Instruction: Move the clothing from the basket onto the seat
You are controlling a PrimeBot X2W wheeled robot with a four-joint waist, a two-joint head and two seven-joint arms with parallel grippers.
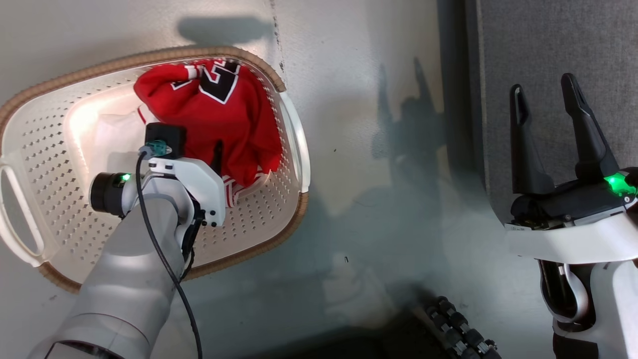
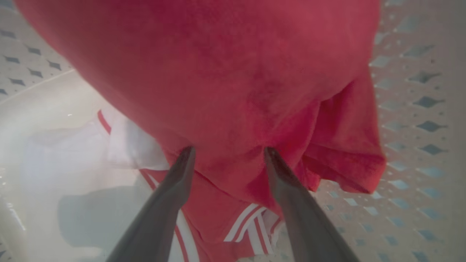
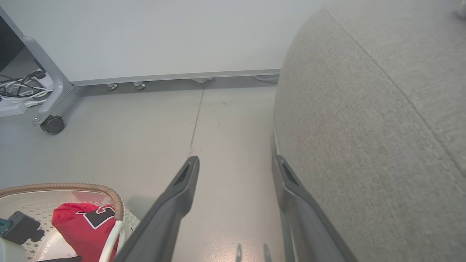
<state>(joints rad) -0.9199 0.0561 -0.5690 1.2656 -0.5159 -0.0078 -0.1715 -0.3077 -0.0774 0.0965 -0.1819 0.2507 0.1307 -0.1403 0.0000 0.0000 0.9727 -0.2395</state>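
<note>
The white perforated basket [image 1: 259, 219] with a brown rim stands on the floor at the left. The red clothing [image 1: 219, 114] with a black-and-white number lies bunched against its right wall, over a white piece with red stripes [image 2: 127, 145]. My left arm [image 1: 189, 184] reaches down into the basket. My left gripper [image 2: 229, 151] is open, both fingertips [image 2: 187, 156] pressed into the red fabric, which bulges between them. My right gripper [image 1: 546, 94] hovers open and empty over the edge of the grey seat [image 1: 548, 45]. The right wrist view shows the seat [image 3: 364, 127], basket [image 3: 72, 187] and clothing [image 3: 76, 225].
A strip of pale floor [image 1: 374, 149] lies between the basket and the seat. My base's dark wheel [image 1: 458, 324] is at the bottom. Farther off stand a white wall panel [image 3: 164, 36], a cart leg on a caster [image 3: 52, 124] and loose cables [image 3: 18, 91].
</note>
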